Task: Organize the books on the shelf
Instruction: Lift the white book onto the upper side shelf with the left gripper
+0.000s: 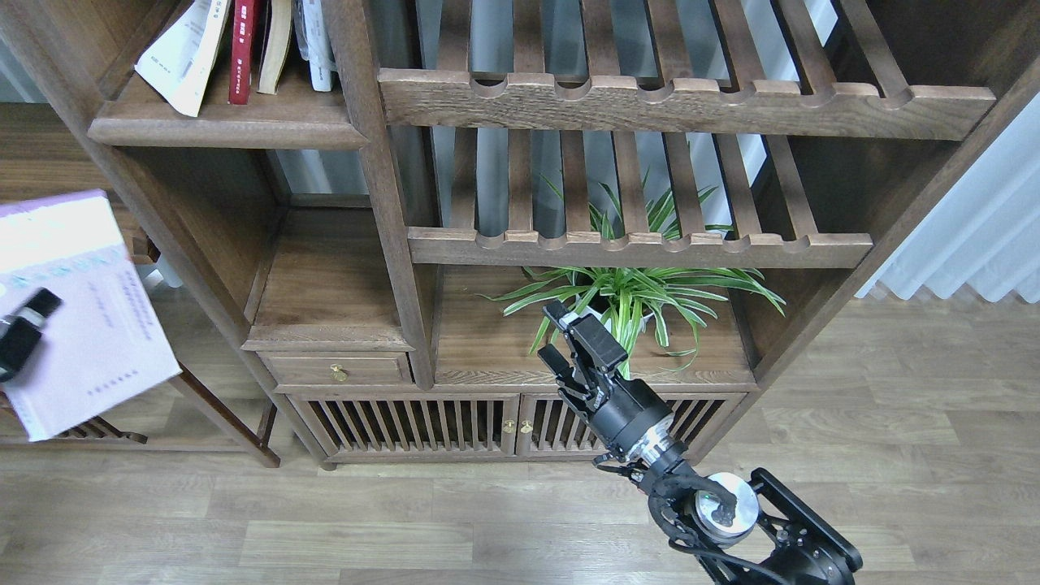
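At the left edge of the frame, the left gripper [20,329] is clamped on the lavender paperback [85,325], tilted. To shelve it well, rotate it upright, then slide it onto the solid shelf [227,130] at upper left beside the standing books [240,49]. The right gripper [569,345], fingers apart, idles at lower centre.

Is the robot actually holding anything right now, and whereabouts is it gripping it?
Yes. The left gripper holds the pale lavender book, pinched at its left edge. The right gripper holds nothing.

Left gripper [24,329] clamps lavender book [77,317], tilted, at frame's left edge. Right gripper [569,345] empty, fingers parted, before potted plant [634,296].
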`<state>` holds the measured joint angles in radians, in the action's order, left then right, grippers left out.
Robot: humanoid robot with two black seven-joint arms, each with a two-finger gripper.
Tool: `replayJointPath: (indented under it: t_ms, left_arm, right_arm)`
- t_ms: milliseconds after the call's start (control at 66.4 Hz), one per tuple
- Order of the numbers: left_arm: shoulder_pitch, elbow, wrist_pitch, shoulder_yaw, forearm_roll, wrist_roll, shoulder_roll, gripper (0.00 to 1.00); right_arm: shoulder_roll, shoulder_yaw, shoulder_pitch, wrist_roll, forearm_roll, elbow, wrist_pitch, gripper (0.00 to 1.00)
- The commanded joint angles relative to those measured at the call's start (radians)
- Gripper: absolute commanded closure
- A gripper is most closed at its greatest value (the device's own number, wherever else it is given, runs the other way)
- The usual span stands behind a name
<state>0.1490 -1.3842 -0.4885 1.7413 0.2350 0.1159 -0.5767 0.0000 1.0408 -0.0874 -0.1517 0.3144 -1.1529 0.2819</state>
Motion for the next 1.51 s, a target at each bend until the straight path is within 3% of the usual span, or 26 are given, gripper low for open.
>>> replayJointPath:
  t_ms: [0, 482, 798, 903, 1024, 1234, 1490]
  left_arm:
    - [-0.014, 0.001, 0.000, 0.010, -0.043, 0.005, -0.015, 0.98]
    - [-0.315, 0.002, 0.000, -0.112, -0.089, 0.022, -0.150, 0.98]
    - [-0.635, 0.071, 0.000, -0.302, -0.089, 0.024, -0.339, 0.98]
    - [-0.715, 0.109, 0.000, -0.348, -0.089, 0.042, -0.373, 0.98]
    - [-0.839, 0.140, 0.000, -0.443, -0.083, 0.077, -0.382, 0.98]
    - [-1.062, 0.188, 0.000, -0.623, -0.080, 0.085, -0.380, 0.98]
    - [-1.129, 0.266, 0.000, -0.681, -0.074, 0.085, -0.351, 0.98]
  right_arm:
    - [0.000, -0.004, -0.006, -0.002, 0.000, 0.005, -0.003, 0.01]
    - [0.000, -0.021, -0.012, 0.000, 0.000, 0.010, -0.003, 0.01]
    - [0.000, -0.019, -0.012, 0.000, 0.000, 0.010, -0.001, 0.01]
    - [0.000, -0.019, -0.011, 0.000, 0.000, 0.010, -0.003, 0.01]
    - [0.000, -0.022, -0.012, 0.000, 0.000, 0.010, -0.003, 0.01]
    - [0.000, -0.030, -0.012, 0.000, 0.000, 0.010, -0.003, 0.01]
    - [0.000, -0.033, -0.011, 0.000, 0.000, 0.009, -0.001, 0.01]
